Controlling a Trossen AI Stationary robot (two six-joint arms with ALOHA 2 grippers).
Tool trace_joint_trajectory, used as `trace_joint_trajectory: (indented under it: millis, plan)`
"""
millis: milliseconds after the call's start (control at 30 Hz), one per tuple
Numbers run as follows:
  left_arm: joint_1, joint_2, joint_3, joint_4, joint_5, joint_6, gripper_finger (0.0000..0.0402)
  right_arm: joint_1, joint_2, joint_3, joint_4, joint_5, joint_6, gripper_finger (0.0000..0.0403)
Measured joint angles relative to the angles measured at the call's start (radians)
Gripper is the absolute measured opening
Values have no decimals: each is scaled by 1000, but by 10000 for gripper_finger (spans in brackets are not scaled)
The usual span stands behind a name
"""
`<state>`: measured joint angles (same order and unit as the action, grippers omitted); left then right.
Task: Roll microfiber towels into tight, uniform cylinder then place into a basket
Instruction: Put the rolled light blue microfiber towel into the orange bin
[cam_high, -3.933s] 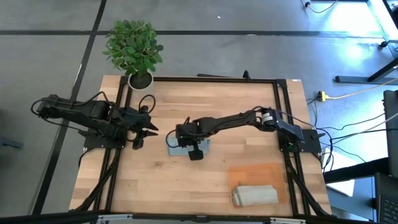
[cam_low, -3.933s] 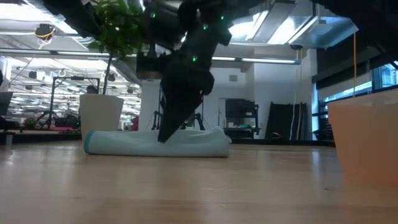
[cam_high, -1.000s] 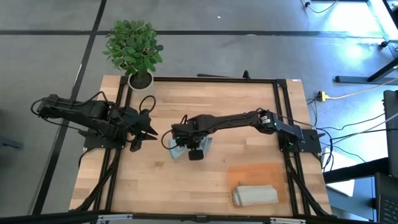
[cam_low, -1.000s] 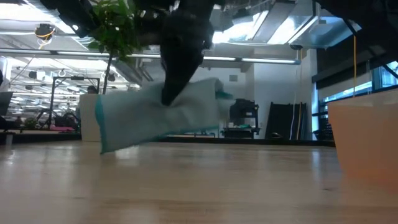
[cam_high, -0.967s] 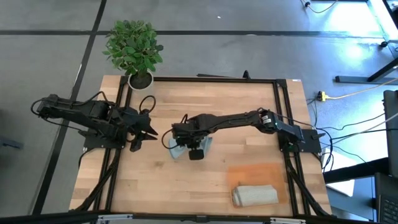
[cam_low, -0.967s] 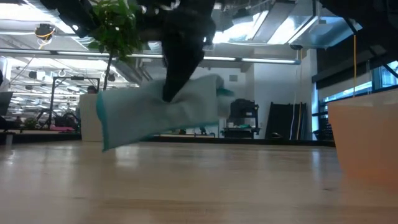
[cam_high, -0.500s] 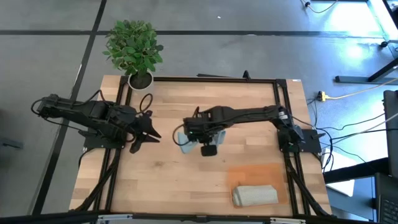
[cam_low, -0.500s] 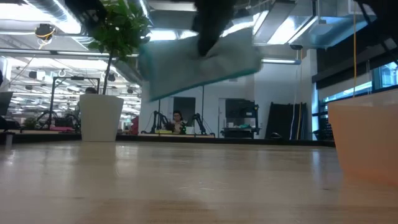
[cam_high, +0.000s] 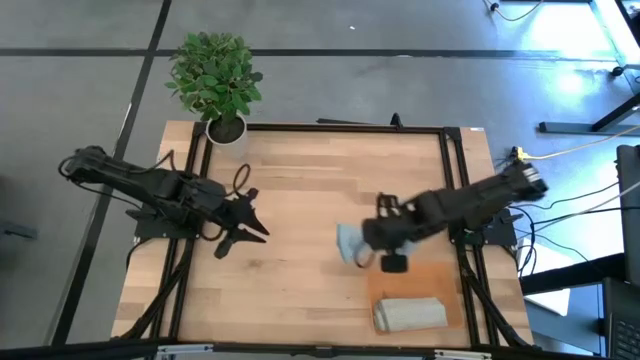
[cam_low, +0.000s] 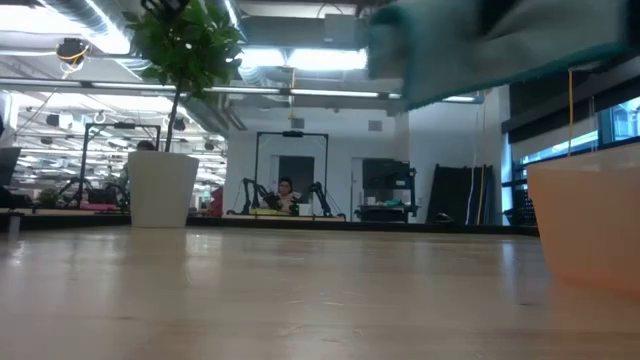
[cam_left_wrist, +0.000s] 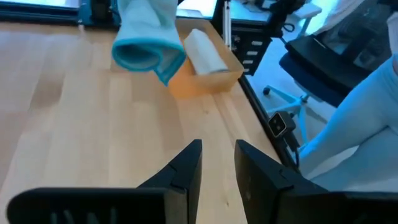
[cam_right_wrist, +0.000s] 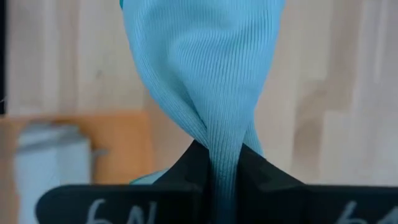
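The pale blue-grey microfiber towel (cam_high: 350, 240), rolled up, hangs in the air left of the basket with my right gripper (cam_high: 364, 244) shut on it; the low view shows it high above the table (cam_low: 490, 45). The orange-brown basket (cam_high: 420, 280) sits at the near right and holds the rolled grey-beige towel (cam_high: 410, 313) lying along its near side. My left gripper (cam_high: 256, 228) hovers over the table's left half, open by a narrow gap (cam_left_wrist: 218, 163), with nothing between its fingers. My right gripper pinches the blue roll's middle (cam_right_wrist: 219, 146) between its two fingers, coming from above and pointing steeply down. The cloth is squeezed narrow at the fingers and fans out wider beyond them. The roll is lifted clear of the table, tilted, with one open end (cam_left_wrist: 142, 56) facing the left arm.
A potted plant (cam_high: 215, 80) in a white pot (cam_low: 160, 190) stands at the far left corner. Black frame rails (cam_high: 455, 180) run along the table's sides. Bare wood lies between the two arms. A person sits far off in the room (cam_low: 285, 192).
My right gripper has carried the blue roll up and toward the table's right edge, from the middle of the table to just left of the basket; the roll stays clear of the table. My left gripper has edged a little toward the table's middle and tipped up.
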<state>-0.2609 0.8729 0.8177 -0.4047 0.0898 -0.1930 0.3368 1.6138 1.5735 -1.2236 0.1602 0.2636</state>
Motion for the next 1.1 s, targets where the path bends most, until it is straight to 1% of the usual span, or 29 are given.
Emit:
trace_joint_trajectory:
  millis: [133, 300, 533, 633, 800, 900, 1100]
  plan:
    - [-3, 73, 0, 99, 0, 17, 85, 101, -96, -124, 10, 4, 118, 34]
    - [1, 168, 6, 227, 0, 17, 85, 218, -151, -228, 17, 4, 240, 34]
    - [24, 295, 123, 232, 1, 19, 85, 342, -153, -314, 33, 8, 337, 35]
    - [32, 329, 185, 209, 0, 46, 85, 386, -153, -349, 76, 45, 377, 35]
    - [35, 348, 260, 182, 0, 112, 85, 430, -153, -414, 171, 140, 390, 35]
    - [35, 346, 288, 179, 0, 118, 85, 444, -153, -460, 209, 185, 390, 35]
    - [31, 346, 315, 173, 0, 118, 85, 473, -152, -555, 332, 176, 387, 36]
